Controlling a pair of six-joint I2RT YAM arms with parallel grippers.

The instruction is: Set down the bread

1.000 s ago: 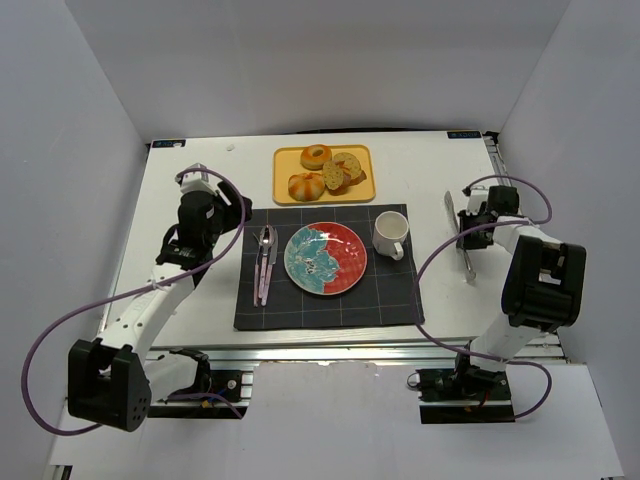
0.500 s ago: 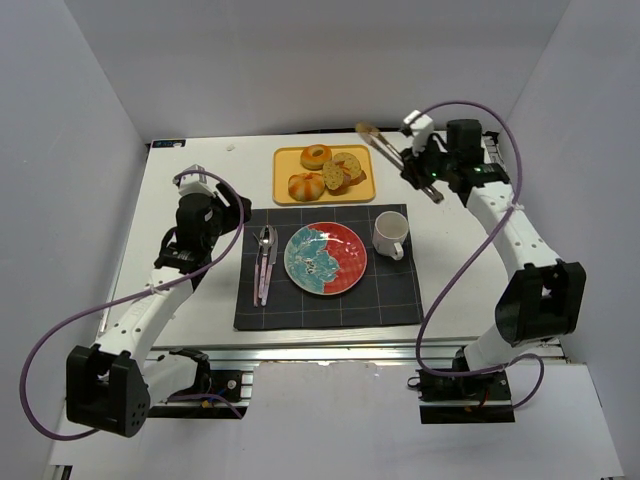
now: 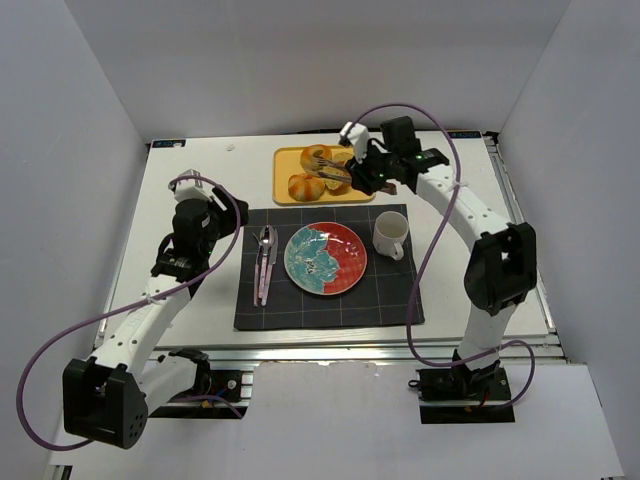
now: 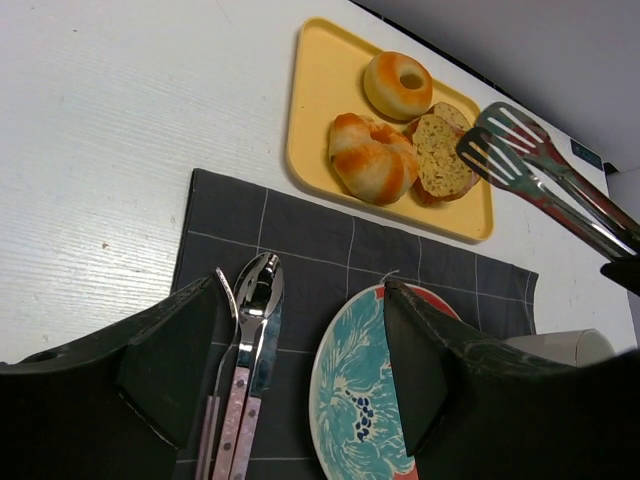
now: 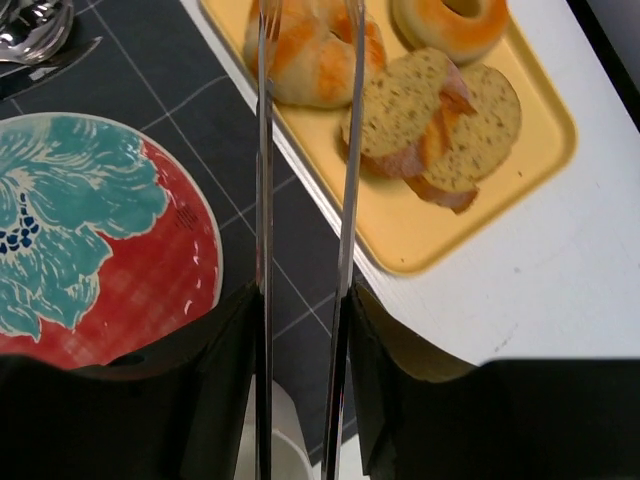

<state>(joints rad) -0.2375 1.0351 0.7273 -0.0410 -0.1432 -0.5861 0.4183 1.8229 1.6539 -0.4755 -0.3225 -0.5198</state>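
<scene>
The bread (image 3: 306, 186), a round golden-orange bun with pale segments, lies at the front left of the yellow tray (image 3: 285, 155). It also shows in the left wrist view (image 4: 372, 160) and the right wrist view (image 5: 310, 50). My right gripper (image 3: 385, 172) (image 5: 303, 300) is part open, holding metal tongs (image 4: 540, 175) (image 5: 264, 200). The tongs stand open, their ends above the tray by the bread and the bagel halves. They hold nothing. My left gripper (image 3: 205, 200) (image 4: 300, 350) is open and empty above the left of the placemat.
A glazed donut (image 3: 315, 156) and bagel halves (image 4: 440, 155) share the tray. A dark placemat (image 3: 330, 305) carries a teal-and-red plate (image 3: 326, 258), a white cup (image 3: 390, 235) on its right and cutlery (image 3: 264, 260) on its left.
My right arm has swung from the table's right side up and left, carrying the tongs over the tray. My left arm has barely moved.
</scene>
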